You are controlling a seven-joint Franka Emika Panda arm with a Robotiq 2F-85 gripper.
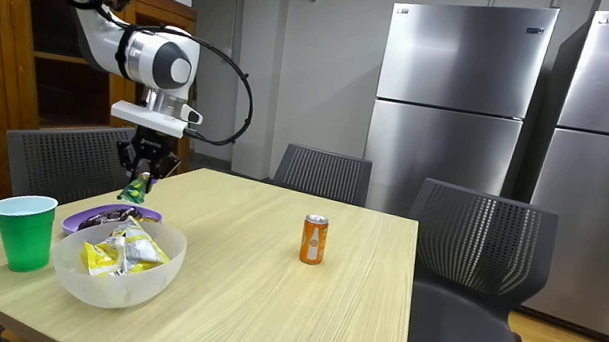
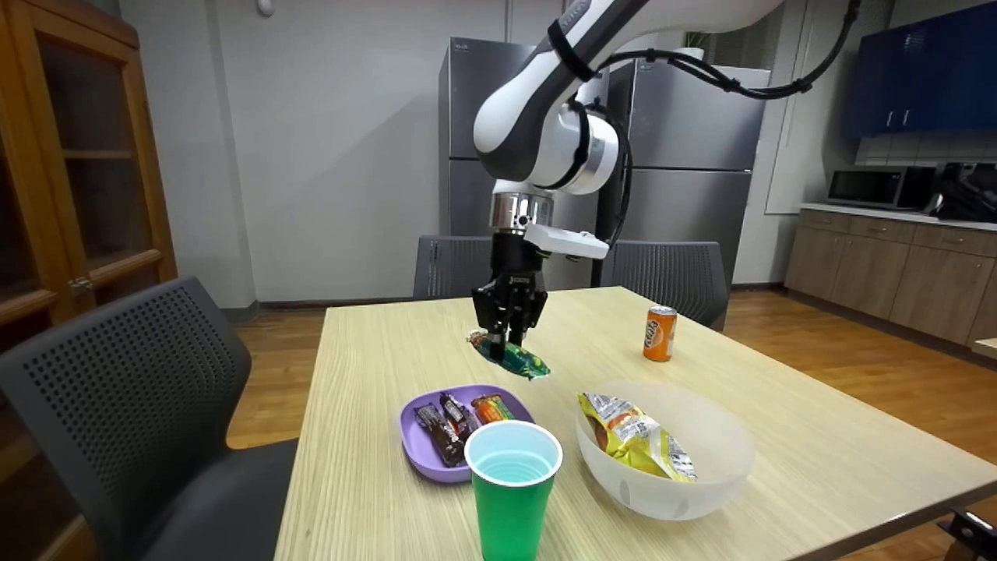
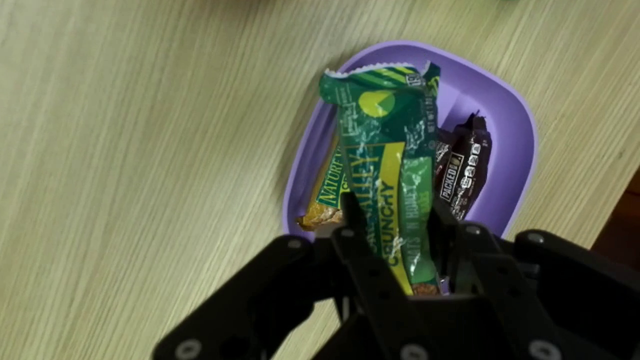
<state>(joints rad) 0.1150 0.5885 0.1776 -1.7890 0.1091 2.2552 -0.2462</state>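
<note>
3 bars in purple dish, yellow packaging in bowl — end effector tight around green bar.

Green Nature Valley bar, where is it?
Right of centre in the wrist view, the jaws hold the green Nature Valley bar above the purple plate.

"CRUNCHY" and "HONEY" on green wrapper, "PACKED" on dark wrapper, "NATURE" on golden wrapper

Kitchen or break room, steel refrigerators, microwave near far end of counter, chairs along table edges
</note>
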